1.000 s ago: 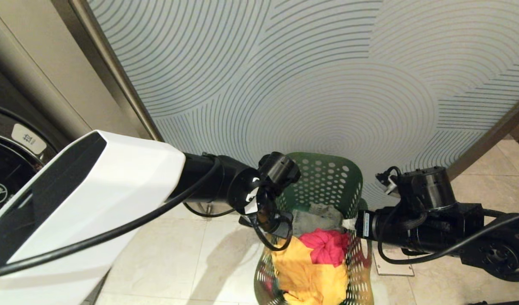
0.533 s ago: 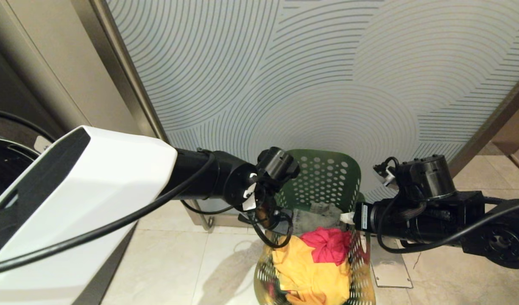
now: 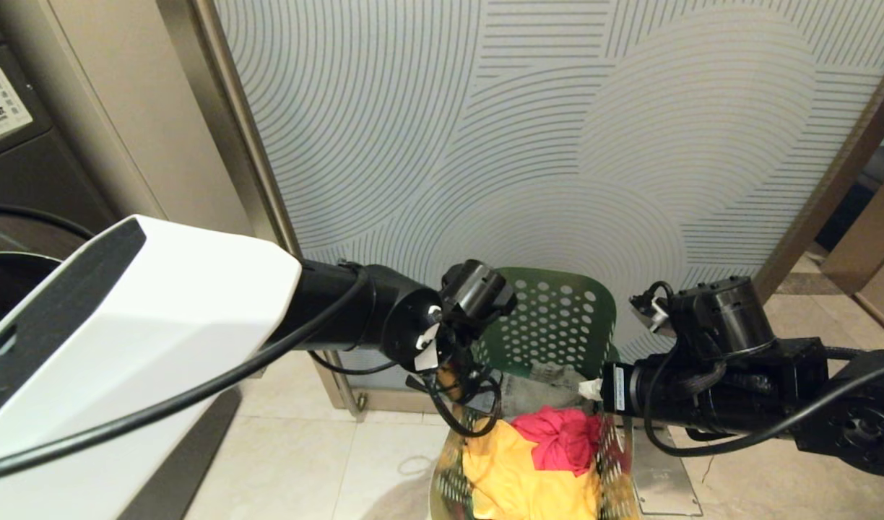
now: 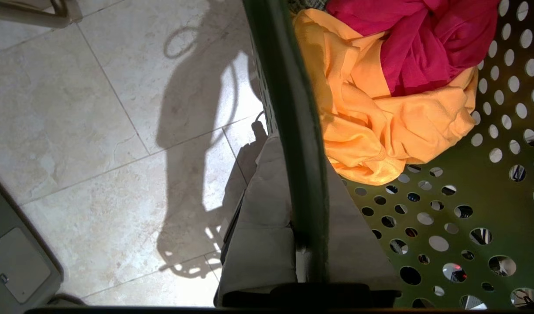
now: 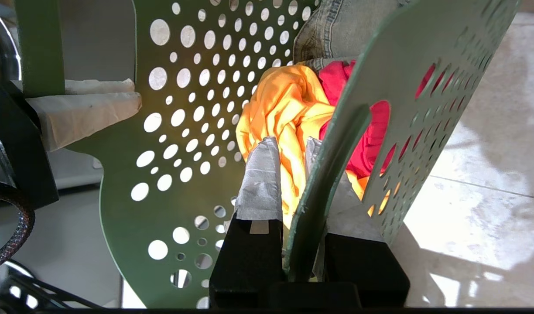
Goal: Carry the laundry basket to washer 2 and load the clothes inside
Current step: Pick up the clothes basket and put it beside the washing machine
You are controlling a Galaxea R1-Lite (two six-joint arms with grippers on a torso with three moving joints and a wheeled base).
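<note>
The dark green perforated laundry basket [image 3: 557, 328] hangs between my two arms in front of a patterned wall. In it lie the clothes: a yellow garment [image 3: 514, 469], a pink-red one [image 3: 565, 433] and a grey one [image 3: 539, 390]. My left gripper [image 3: 478, 393] is shut on the basket's left rim [image 4: 293, 109], one taped finger on each side [image 4: 299, 174]. My right gripper [image 3: 592, 388] is shut on the right rim [image 5: 332, 161], which runs between its fingers [image 5: 289, 146]. A dark washer [image 3: 16, 180] is at the far left; its number does not show, so I cannot tell whether it is washer 2.
A wall panel with curved stripes [image 3: 557, 144] fills the view behind the basket, framed by a metal post [image 3: 232, 144]. Pale floor tiles [image 3: 305, 462] lie below, with a metal floor plate [image 3: 662, 473] to the right of the basket. A brown corner [image 3: 861, 253] is at the far right.
The whole head view has shifted, so the camera has moved: the washer's round door slid down and its panel with a QR label came in. Both grippers keep hold of the basket.
</note>
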